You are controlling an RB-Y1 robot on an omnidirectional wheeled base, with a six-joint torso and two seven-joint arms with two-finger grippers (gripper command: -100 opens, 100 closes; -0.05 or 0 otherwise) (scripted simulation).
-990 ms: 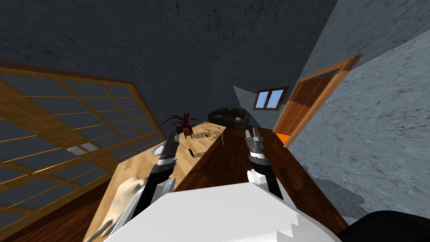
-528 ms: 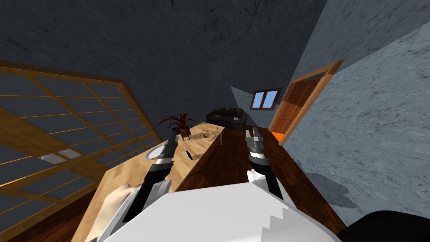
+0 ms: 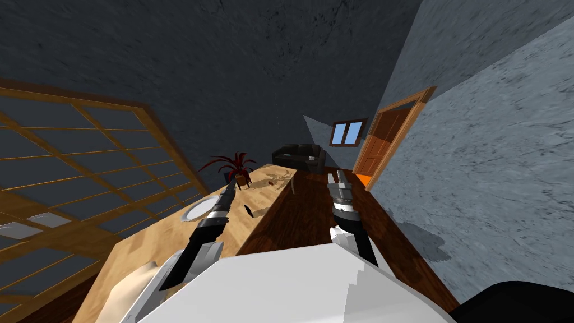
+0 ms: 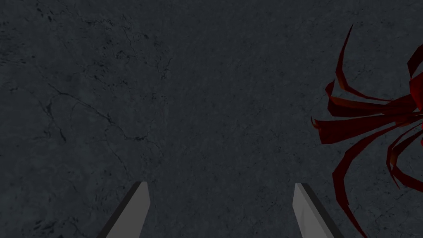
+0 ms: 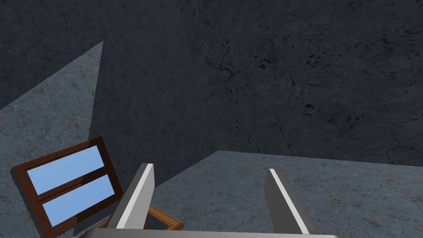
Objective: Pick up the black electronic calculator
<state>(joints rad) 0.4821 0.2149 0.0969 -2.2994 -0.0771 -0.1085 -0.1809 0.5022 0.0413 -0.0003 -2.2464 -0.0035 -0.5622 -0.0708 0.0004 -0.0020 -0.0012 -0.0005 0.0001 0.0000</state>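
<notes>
Two pincers, left point(image 3: 230, 185) and right point(image 3: 336, 175), hold their thin grey fingers spread, the left above the long light wooden desk point(image 3: 151, 241), where the small black calculator point(image 3: 248, 210) lies near its right long edge

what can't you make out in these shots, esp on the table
- Small dark thing on the table: head view, too small to tell whether it is the calculator.
- Brown marks at the table's far end: head view, too small to name.
- Red-leaved plant: left wrist view, cut off by the picture's edge.
- Pale thing at the table's near end: head view, partly behind the left arm.
</notes>
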